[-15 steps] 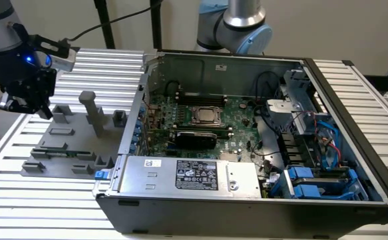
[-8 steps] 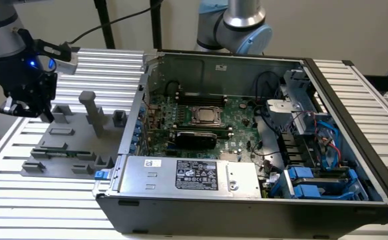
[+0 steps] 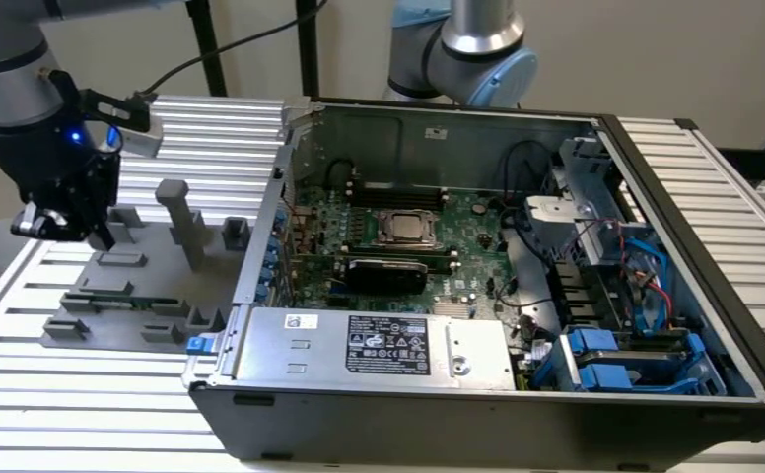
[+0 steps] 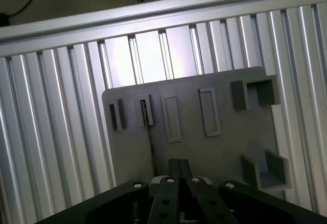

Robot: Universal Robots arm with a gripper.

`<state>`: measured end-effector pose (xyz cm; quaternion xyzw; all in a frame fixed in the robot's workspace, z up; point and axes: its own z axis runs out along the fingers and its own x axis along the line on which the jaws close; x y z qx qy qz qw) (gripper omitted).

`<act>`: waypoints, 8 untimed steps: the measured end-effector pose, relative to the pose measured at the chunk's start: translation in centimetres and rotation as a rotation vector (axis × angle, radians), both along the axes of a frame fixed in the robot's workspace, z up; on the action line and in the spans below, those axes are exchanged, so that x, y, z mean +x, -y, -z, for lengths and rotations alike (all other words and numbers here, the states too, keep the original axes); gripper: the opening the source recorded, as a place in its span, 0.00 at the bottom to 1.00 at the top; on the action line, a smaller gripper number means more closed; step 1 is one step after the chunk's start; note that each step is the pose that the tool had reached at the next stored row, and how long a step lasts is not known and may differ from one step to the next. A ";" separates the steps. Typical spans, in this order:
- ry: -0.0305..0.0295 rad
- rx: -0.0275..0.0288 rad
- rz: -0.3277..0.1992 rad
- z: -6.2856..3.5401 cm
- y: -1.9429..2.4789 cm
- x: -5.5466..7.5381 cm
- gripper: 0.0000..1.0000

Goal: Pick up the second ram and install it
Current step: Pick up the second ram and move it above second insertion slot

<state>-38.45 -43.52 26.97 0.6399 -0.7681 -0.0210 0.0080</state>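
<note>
My gripper [image 4: 179, 169] is closed, fingers pressed together with nothing between them, hanging just above the grey fixture plate [image 4: 219, 147]. That is my first worry. Jaws brought down shut would land on the part instead of straddling it, and could chip it or knock it out of its holder.

The second ram [image 3: 122, 297] sits low in that fixture, a thin green stick apart from the fingertips. In the wrist view I take the fine dark line beside the fingers for its edge, though I cannot be sure. A stick that narrow gives little to hold, so I judge an off-centre pinch would let it tilt. The tall grey post [image 3: 178, 222] standing near it could catch a finger or the wrist on the way in.

Farther off, in the open computer case [image 3: 698, 227], the memory slots [image 3: 402, 189] lie just beyond the CPU socket [image 3: 406, 228], close to the case's back wall. A tilted stick would jam there, and pressing it in unaligned could stress the board
</note>
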 end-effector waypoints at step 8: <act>-0.0001 -0.0006 -0.047 0.87 0.23 0.5 0.11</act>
